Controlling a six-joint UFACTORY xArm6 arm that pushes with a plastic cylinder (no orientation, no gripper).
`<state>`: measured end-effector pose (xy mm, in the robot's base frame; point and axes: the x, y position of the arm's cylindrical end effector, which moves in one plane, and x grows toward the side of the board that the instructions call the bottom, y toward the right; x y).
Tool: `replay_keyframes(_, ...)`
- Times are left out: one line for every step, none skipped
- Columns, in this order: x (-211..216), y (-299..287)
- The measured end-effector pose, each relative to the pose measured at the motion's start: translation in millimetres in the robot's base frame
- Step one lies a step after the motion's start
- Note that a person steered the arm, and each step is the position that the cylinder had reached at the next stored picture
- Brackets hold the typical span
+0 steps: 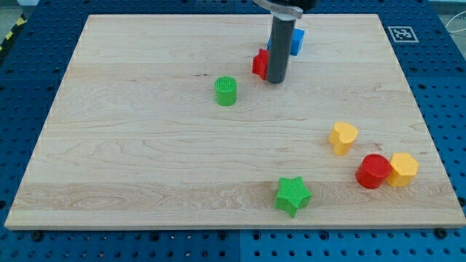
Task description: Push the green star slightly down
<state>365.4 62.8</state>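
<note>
Sitting near view's bottom edge of counter [131,145], green star [293,196] is well apart from my tip [275,81], which is up top w/ red block [260,64] at its left & blue block [295,40] behind. No hand; just a rod.

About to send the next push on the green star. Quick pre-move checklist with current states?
1. Green star in view, near the board's bottom edge: ok.
2. My tip placed above the star for a downward push: not ok; it sits far up the view, beside the red block and in front of the blue block.
3. Tip touching the red block: cannot tell.
4. Path from tip down to the star free of blocks: ok; the green cylinder lies to the view's left of it.
5. Room below the star before the board edge: not ok, little margin.
6. Yellow heart, red cylinder, yellow block apart from the star: ok.
</note>
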Motion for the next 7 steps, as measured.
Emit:
replay_keyframes(-23, -11)
replay_keyframes(-33, -12)
replay_keyframes(-32, -12)
replay_keyframes(-16, 28)
replay_keyframes(30, 34)
replay_keyframes(71, 8)
replay_keyframes(129, -2)
